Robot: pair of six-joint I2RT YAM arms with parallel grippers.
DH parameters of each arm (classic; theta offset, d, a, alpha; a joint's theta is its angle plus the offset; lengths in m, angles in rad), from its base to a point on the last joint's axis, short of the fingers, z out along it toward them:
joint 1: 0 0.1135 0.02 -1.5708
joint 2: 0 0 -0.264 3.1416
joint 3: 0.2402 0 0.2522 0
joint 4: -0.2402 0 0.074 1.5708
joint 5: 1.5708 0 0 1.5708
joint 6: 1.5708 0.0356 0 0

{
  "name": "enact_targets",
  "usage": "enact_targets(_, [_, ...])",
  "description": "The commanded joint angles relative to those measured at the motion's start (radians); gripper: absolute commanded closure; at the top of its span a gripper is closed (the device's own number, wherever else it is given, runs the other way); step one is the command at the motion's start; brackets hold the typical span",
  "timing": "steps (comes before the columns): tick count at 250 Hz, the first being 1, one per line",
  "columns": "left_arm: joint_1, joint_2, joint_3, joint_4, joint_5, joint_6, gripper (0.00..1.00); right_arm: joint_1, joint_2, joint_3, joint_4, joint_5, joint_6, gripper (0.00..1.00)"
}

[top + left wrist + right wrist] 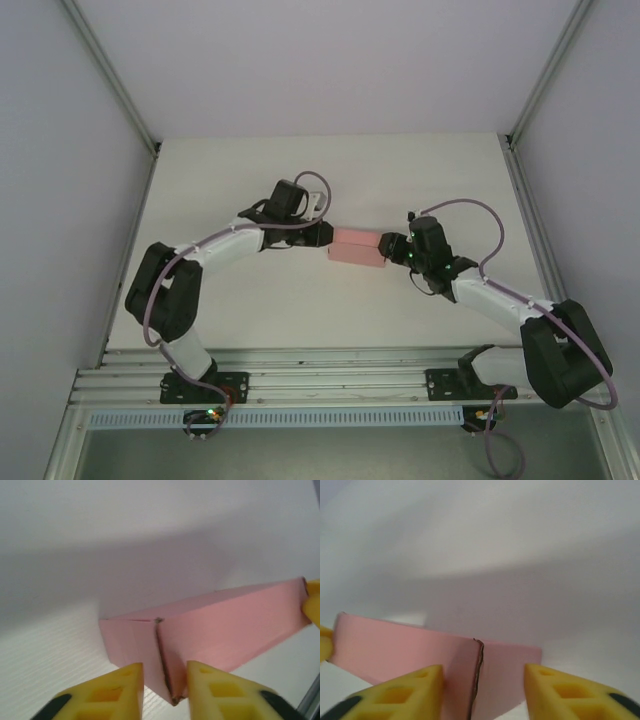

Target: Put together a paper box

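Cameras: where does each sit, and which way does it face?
Top external: above, behind the bases, looking down at the table; left arm, right arm, left gripper and right gripper at the paper box's ends.
Left wrist: on the left arm, facing right along the box; own yellow fingers.
Right wrist: on the right arm, facing left at the box's other end; own fingers.
Shared: each wrist view catches the other gripper's fingertip.

One paper box (357,246), two end effectors (323,234) (386,245)
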Motion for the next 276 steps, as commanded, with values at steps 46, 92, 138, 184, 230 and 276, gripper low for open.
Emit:
enact_targets(46, [0.054, -0.033, 0.218, -0.173, -0.055, 0.095, 0.10, -0.026, -0.019, 0.287, -0.285, -0.022, -0.168, 0.18])
enact_targets(92, [0.136, -0.155, 0.124, -0.181, -0.168, 0.102, 0.00, -0.031, 0.035, 0.410, -0.354, -0.348, -0.661, 0.00])
enact_targets(138, [0.269, -0.279, -0.061, -0.182, -0.253, 0.059, 0.00, -0.009, 0.174, 0.556, -0.561, -0.387, -1.117, 0.00])
enact_targets(184, [0.365, -0.381, -0.218, -0.164, -0.273, 0.031, 0.00, 0.008, 0.346, 0.660, -0.696, -0.329, -1.319, 0.01])
enact_targets(230, [0.403, -0.402, -0.276, -0.193, -0.290, 0.056, 0.00, 0.027, 0.491, 0.741, -0.759, -0.304, -1.368, 0.00])
enact_targets(276, [0.410, -0.410, -0.304, -0.195, -0.281, 0.056, 0.00, 0.042, 0.615, 0.826, -0.819, -0.237, -1.375, 0.03])
